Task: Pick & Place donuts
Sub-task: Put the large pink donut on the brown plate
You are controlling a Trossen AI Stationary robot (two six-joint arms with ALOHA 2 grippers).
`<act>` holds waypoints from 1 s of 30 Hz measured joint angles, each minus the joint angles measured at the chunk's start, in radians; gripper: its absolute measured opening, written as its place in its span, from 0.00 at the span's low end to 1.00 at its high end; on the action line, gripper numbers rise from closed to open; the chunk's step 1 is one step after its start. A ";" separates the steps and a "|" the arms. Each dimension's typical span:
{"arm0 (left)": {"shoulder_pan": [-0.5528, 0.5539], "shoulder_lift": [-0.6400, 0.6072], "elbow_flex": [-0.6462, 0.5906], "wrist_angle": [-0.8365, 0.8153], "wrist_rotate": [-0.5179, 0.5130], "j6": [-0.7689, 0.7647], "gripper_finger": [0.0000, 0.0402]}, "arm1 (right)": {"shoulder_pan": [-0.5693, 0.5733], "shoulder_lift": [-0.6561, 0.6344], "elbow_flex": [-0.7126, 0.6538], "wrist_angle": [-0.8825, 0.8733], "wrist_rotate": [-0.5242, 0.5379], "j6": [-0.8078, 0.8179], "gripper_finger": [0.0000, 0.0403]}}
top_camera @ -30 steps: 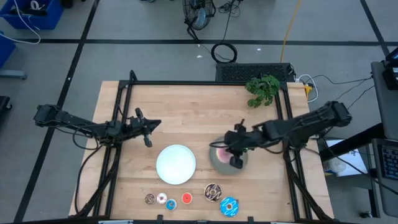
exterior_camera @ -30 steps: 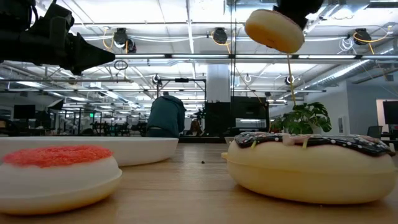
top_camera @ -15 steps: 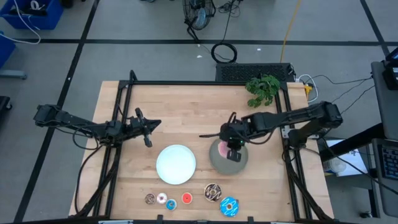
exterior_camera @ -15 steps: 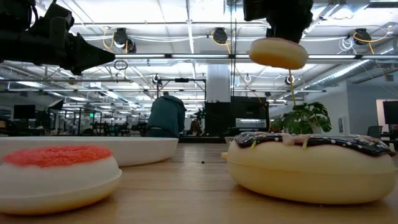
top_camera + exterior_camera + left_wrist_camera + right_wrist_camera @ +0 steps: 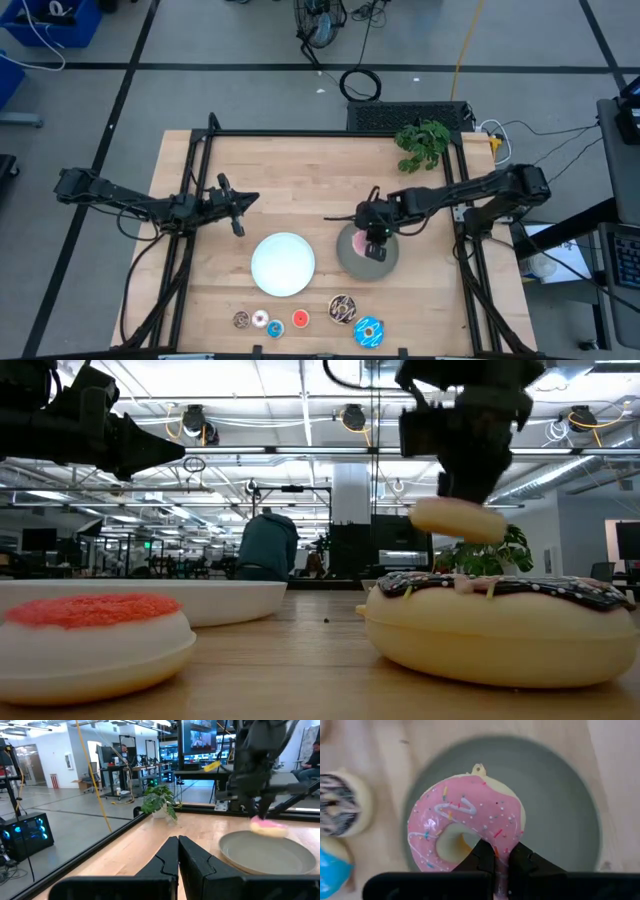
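Pink donut rim hidden between right end effector fingers.

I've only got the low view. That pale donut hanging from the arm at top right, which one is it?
Observer: The pink donut, frosting up. The right jaws are shut on its rim.
Operator: What's under it?
Observer: The grey plate. The donut hangs within its rim.
Operator: And the other arm?
Observer: The left jaws are shut and empty, over the table's left side, beyond the white plate.
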 joint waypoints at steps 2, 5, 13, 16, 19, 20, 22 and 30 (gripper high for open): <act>0.000 0.000 0.000 0.000 0.000 0.000 0.04 | -0.009 0.000 -0.034 0.016 0.017 0.047 0.02; 0.000 0.000 0.000 0.000 0.000 0.000 0.04 | -0.013 0.000 -0.060 0.027 0.022 0.075 0.02; 0.000 0.000 0.000 0.000 0.000 -0.001 0.04 | -0.016 0.065 -0.065 0.067 0.029 0.116 0.02; 0.000 0.000 0.000 0.000 0.001 -0.001 0.04 | -0.027 0.115 -0.065 0.084 0.004 0.102 0.02; 0.000 0.000 0.000 -0.001 0.001 -0.005 0.04 | -0.039 0.156 -0.065 0.085 -0.008 0.078 0.02; 0.000 0.000 0.000 -0.001 0.001 -0.005 0.04 | -0.041 0.162 -0.065 0.086 -0.009 0.076 0.02; 0.000 0.000 0.000 -0.001 0.001 -0.004 0.04 | -0.045 0.170 -0.064 0.090 -0.010 0.069 0.02; 0.000 0.000 0.000 -0.001 0.001 -0.001 0.04 | -0.048 0.168 -0.063 0.123 -0.005 0.020 0.10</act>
